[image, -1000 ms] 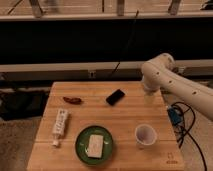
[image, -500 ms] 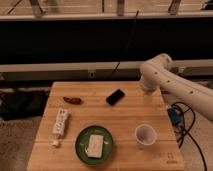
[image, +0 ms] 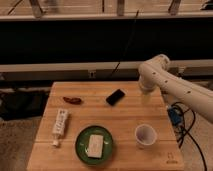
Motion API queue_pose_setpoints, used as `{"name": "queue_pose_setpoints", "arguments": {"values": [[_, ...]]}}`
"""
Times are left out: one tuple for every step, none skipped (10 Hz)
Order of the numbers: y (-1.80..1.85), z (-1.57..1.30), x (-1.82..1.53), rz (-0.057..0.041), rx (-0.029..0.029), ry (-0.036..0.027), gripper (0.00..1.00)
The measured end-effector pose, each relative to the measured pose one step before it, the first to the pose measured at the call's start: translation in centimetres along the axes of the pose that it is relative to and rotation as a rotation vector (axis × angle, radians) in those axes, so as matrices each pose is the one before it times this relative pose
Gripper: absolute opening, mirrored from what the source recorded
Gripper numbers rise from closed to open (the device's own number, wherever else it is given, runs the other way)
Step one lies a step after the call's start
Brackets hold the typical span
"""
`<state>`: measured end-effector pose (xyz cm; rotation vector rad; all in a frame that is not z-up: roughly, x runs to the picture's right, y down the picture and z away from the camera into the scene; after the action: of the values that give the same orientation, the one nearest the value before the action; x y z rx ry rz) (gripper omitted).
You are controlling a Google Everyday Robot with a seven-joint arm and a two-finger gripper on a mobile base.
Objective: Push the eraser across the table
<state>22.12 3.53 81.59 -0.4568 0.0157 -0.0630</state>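
Observation:
The eraser (image: 115,97), a small flat black block, lies at an angle on the far middle of the light-wood table (image: 125,120). My white arm reaches in from the right, its bent joint above the table's far right corner. My gripper (image: 145,96) hangs below that joint, well above the far right part of the table. It is to the right of the eraser and apart from it.
A green plate (image: 81,148) holding a pale block sits at the front middle. A paper cup (image: 145,135) stands front right, a long white strip-shaped object (image: 60,123) lies at the left, and a small reddish-brown item (image: 73,100) far left. Cables hang off the right edge (image: 176,120).
My arm has edged slightly to the left, towards the eraser. The eraser and the other things on the table have not moved.

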Motion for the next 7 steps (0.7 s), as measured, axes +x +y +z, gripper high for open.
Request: {"name": "queue_pose_setpoints", "arguments": {"values": [[-0.084,0.140,-0.179,0.00061,0.00043,-0.00231,0.36],[-0.087,0.148,-0.122,0.00204,0.00029,-0.00202,0.28],[-0.110,0.061,-0.084,0.00079,0.00080,-0.00121,0.21],[-0.114,0.107,-0.082,0.00137,-0.00054,-0.00213,0.13],[-0.214,0.127,-0.022,0.00319,-0.00034,-0.00330,0.06],[-0.291,0.190,-0.014,0.00258,-0.00246,-0.00419,0.02],[-0.378,0.439,0.071,0.00587,-0.00744,-0.00614,0.02]]}}
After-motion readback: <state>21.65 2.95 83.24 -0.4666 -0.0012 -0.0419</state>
